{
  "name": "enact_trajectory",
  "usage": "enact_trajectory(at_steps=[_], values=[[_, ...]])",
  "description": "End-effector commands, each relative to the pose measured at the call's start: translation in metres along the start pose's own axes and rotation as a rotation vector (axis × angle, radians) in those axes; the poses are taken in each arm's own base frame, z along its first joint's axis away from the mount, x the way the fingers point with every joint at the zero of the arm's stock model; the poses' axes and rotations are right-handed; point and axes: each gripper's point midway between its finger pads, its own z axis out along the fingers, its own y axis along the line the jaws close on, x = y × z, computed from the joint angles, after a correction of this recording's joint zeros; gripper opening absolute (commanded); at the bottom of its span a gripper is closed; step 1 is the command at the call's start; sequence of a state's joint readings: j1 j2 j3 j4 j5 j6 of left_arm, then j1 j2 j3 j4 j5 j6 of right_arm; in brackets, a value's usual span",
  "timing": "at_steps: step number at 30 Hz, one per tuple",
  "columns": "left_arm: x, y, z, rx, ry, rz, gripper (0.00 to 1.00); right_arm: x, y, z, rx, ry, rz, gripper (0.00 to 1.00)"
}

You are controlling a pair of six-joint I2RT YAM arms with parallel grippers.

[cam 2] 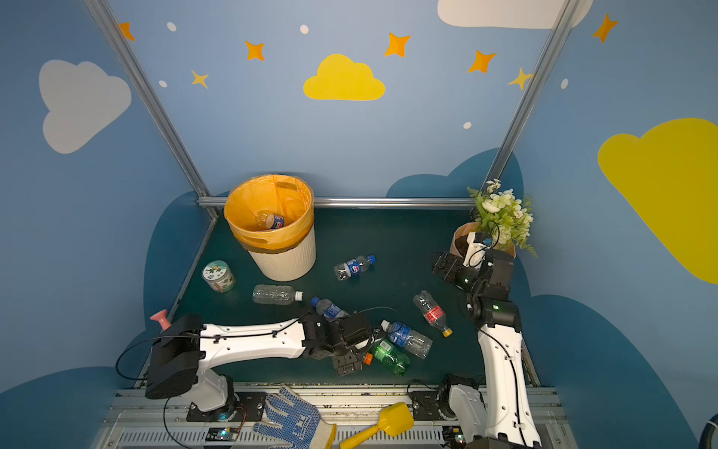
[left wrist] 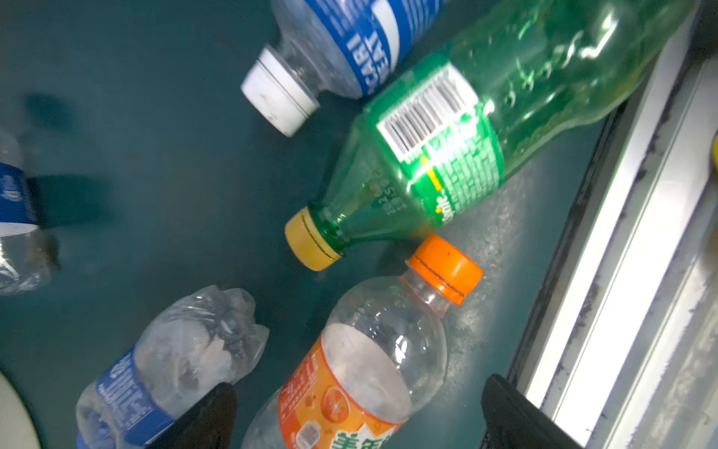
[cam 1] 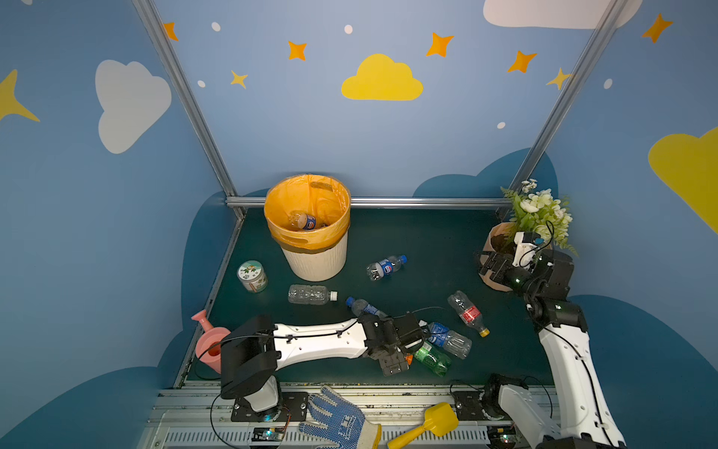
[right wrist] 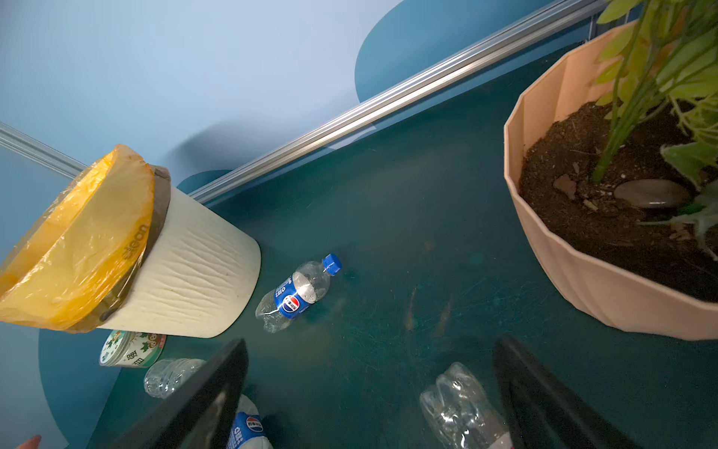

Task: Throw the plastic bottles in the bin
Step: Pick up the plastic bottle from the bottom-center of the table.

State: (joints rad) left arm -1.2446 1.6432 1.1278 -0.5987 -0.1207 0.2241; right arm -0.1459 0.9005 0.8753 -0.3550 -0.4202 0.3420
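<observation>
The bin [cam 1: 315,261], cream and ribbed with an orange bag, stands at the back left with one bottle [cam 1: 305,221] inside. Several plastic bottles lie on the green mat: a blue-capped one [cam 1: 386,266], a clear white-capped one [cam 1: 312,294], a red-labelled one [cam 1: 468,313], a blue-labelled one [cam 1: 447,338] and a green one [left wrist: 485,128]. My left gripper [left wrist: 359,404] is open low over an orange-labelled, orange-capped bottle [left wrist: 349,373], one finger on each side. My right gripper [right wrist: 371,357] hangs open and empty in the air beside the flower pot.
A peach flower pot [right wrist: 582,272] with a plant fills the back right. A round jar [cam 1: 252,276] stands left of the bin. A pink watering can [cam 1: 211,342] sits at the front left. The metal front rail [left wrist: 641,233] runs close by the left gripper. A glove [cam 1: 338,418] and a yellow scoop [cam 1: 431,423] lie on it.
</observation>
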Motion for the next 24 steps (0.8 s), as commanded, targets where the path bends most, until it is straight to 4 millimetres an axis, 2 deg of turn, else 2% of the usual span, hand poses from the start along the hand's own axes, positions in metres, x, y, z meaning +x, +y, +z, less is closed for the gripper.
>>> enact_trajectory(at_steps=[1,8,17,24], values=[[0.01,-0.007,0.003,0.038,0.045,0.065,0.98,-0.004,0.008,-0.003,-0.045,-0.014,0.006,0.96],[0.027,-0.007,0.019,0.047,0.096,0.062,0.97,-0.003,0.006,-0.001,-0.052,-0.01,0.017,0.96],[0.037,-0.013,0.039,0.097,0.155,0.077,0.9,0.0,0.003,0.0,-0.044,-0.003,0.019,0.96],[0.04,-0.015,0.045,0.114,0.165,0.051,0.77,0.001,0.0,0.001,-0.044,0.004,0.029,0.96]])
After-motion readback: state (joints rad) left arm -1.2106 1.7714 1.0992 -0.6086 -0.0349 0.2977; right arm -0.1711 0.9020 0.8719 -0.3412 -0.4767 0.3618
